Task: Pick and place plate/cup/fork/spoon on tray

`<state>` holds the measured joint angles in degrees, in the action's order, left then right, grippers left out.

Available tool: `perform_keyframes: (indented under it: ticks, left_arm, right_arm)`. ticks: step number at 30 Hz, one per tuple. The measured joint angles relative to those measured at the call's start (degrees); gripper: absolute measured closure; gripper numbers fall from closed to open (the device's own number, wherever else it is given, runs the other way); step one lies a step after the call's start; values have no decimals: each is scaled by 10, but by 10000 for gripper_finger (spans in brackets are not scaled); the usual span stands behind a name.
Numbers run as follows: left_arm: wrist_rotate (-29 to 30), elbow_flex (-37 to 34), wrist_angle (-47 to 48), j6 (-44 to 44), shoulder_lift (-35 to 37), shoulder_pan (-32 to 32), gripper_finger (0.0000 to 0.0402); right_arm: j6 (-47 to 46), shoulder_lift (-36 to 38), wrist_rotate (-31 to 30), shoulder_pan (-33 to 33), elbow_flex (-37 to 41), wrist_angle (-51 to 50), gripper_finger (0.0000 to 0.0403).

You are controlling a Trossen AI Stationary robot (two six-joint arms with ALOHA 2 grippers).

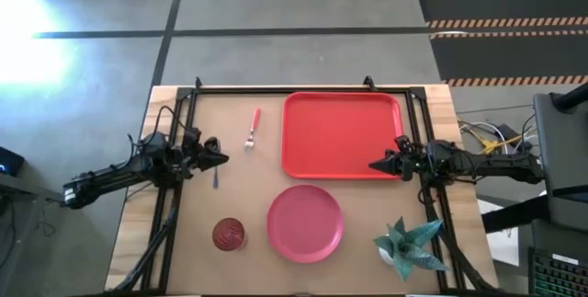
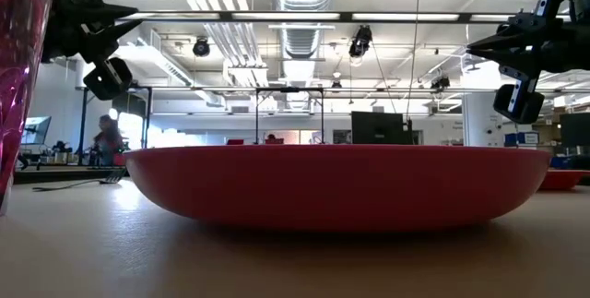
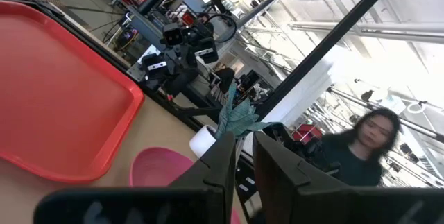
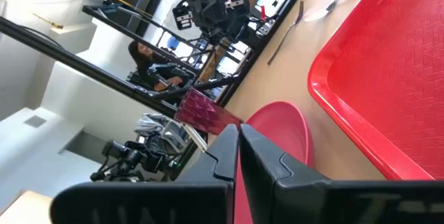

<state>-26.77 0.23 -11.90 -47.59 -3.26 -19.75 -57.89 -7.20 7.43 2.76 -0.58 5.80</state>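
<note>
Opening step pending: nothing loaded yet, both arms hovering.

Lying apart from tray (image 1: 342, 136): fork (image 1: 252, 128) and spoon (image 1: 215, 177) off its left edge, plate (image 1: 305, 222) and cup (image 1: 229, 234) nearer than it. Left gripper (image 1: 219, 157) nearly closed, right gripper (image 1: 378, 164) pressed shut, holding nothing. Needing jaws opening first; plant (image 1: 405, 245) crowding tray's near-right corner.

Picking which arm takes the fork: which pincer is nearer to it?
Left. The left pincer sits just beside the fork, toward the table's left side. The right pincer is across the tray, at its near-right corner.
</note>
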Motion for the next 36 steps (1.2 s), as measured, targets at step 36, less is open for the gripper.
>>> perform_keyframes:
  ticks: [36]
  left_arm:
    - [1,0,0,0,0,0,368]
  right_arm:
    - [39,0,-1,0,0,0,394]
